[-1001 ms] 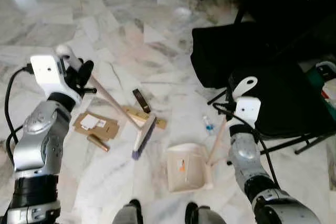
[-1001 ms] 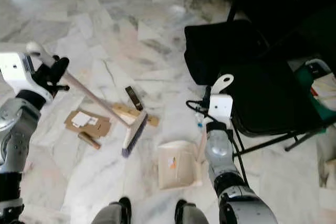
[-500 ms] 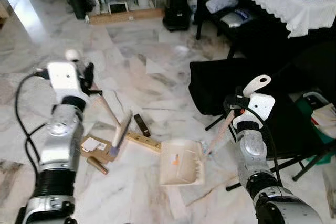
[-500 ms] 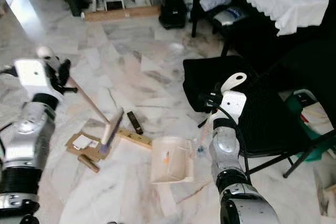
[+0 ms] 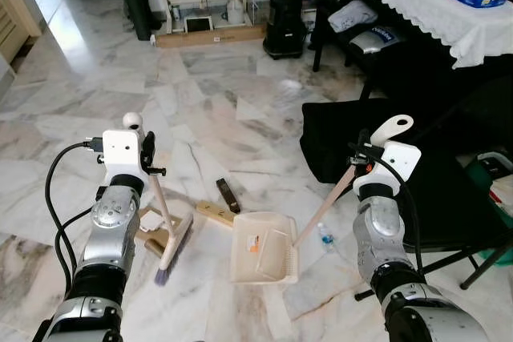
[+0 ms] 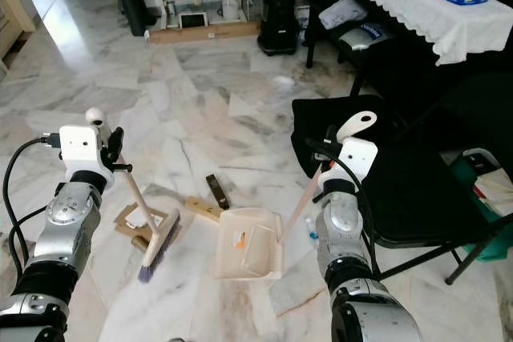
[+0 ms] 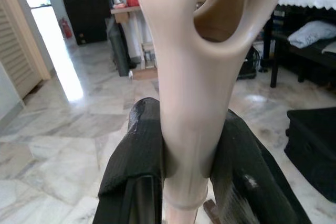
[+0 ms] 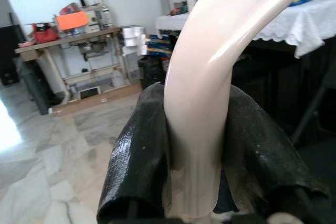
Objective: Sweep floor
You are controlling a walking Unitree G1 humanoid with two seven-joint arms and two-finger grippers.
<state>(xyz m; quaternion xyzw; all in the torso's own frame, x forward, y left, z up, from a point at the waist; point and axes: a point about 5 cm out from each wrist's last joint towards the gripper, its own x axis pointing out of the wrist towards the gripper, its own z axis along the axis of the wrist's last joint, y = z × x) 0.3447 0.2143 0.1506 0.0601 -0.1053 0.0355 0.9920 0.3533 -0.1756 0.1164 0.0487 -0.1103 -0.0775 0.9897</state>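
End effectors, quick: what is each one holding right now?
Left end effector: shut on the broom handle.
Right end effector: shut on the dustpan handle.

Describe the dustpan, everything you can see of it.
The dustpan is cream-coloured and looks like plastic, with a shallow tray, raised side walls and a small orange mark inside. A long handle of the same colour rises at a slant from its back edge toward the robot's right, ending in a loop with a hanging hole. The right claw is shut on that handle near the top. The tray sits low on the marble floor, beside a flat wooden piece, its mouth facing the broom.
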